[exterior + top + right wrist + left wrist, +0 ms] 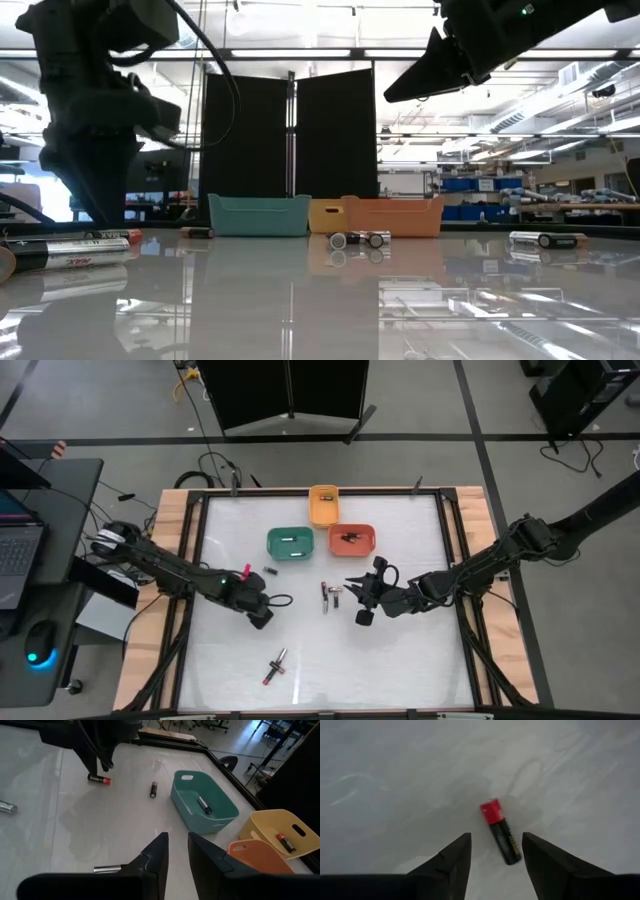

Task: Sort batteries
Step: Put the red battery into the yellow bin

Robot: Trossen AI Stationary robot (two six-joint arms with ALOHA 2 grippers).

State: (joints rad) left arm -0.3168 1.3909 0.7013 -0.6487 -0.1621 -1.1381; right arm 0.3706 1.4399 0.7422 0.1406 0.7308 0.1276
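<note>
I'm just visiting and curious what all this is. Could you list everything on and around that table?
White table: one, in a wooden frame.
Teal plastic bin: one, table's far middle, holding one battery.
Yellow plastic bin: one, farthest back, holding one battery.
Orange plastic bin: one, beside the teal one; dark batteries inside, count unclear.
Loose batteries: about nine on the tabletop, including a red-capped black battery, a small dark cell, a centre group of four and a near group of three.
Laptop: one, on the side desk.
Left gripper: open, over the red-capped battery.
Right gripper: open, empty, at mid-table.
</note>
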